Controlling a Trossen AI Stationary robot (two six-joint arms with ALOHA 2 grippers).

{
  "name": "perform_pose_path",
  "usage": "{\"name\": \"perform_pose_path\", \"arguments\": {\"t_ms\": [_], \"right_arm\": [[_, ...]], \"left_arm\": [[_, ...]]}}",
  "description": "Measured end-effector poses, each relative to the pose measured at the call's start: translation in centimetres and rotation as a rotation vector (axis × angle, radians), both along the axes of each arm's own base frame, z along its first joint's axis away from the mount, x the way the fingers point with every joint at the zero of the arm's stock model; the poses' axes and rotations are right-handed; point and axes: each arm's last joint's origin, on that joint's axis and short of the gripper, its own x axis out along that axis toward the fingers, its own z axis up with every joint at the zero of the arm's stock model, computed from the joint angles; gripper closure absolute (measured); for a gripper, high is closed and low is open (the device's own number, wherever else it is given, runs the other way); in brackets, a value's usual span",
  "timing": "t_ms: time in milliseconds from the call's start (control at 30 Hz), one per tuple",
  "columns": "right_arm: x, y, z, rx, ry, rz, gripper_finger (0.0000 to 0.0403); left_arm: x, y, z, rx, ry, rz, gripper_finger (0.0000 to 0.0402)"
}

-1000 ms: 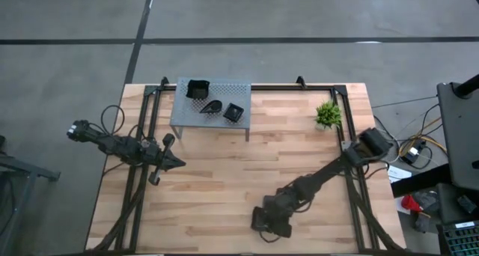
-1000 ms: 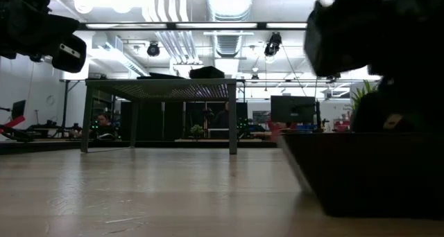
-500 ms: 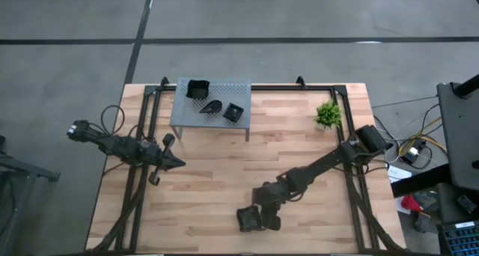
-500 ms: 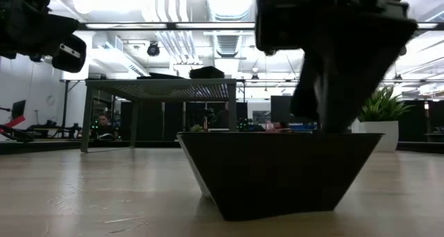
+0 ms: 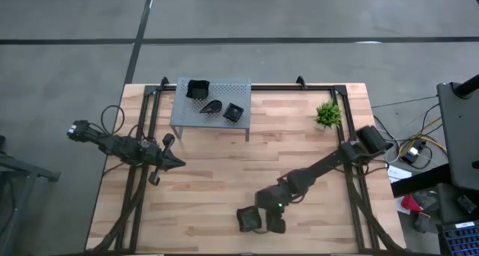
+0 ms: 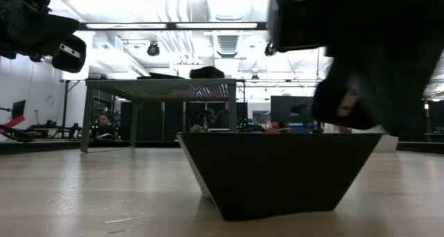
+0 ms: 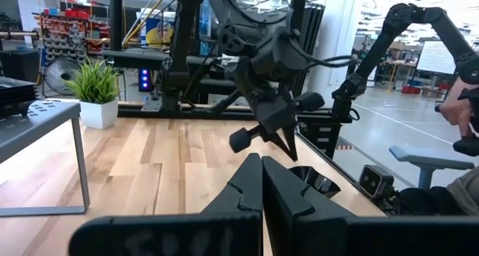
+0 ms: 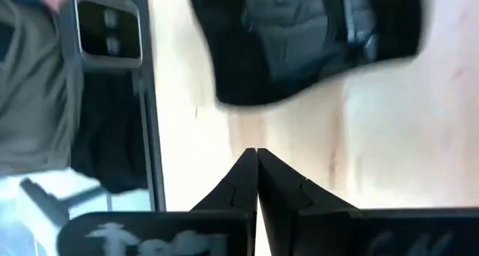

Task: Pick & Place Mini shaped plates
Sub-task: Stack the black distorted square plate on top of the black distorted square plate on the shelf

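Wooden table (image 5: 217, 181) carries four mini shaped plates: three (image 5: 215, 106) on the stand (image 5: 179, 115), one (image 5: 249, 219) beside my clenched, empty right gripper (image 5: 271, 224).

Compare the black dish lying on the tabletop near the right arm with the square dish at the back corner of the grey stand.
The tabletop dish rests on bare wood at the near edge; the stand dish sits raised on the grey perforated stand at the far side. The right gripper is beside the tabletop dish, jaws shut; no gripper is near the stand dish. Both are small and black.

Table (image 5: 217, 174) pale wood planks, smooth; stand (image 5: 224, 87) grey perforated metal; mini plates (image 5: 234, 112) black, slightly glossy
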Motion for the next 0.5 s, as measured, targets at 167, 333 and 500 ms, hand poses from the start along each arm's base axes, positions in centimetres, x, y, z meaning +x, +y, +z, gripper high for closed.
{"name": "perform_pose_path", "arguments": {"t_ms": [167,333,500], "right_arm": [[-0.5,1.0,-0.3,0.016,0.031,0.011,0.0394],[0.2,1.6,-1.9,0.073,0.024,0.029,0.0394],[1.2,1.4,-2.8,0.082,-0.027,0.067,0.0394]], "left_arm": [[0.0,0.0,0.0,0.000,0.000,0.000,0.0401],[0.0,0.0,0.0,0.000,0.000,0.000,0.0401],[0.0,0.0,0.0,0.000,0.001,0.000,0.0401]]}}
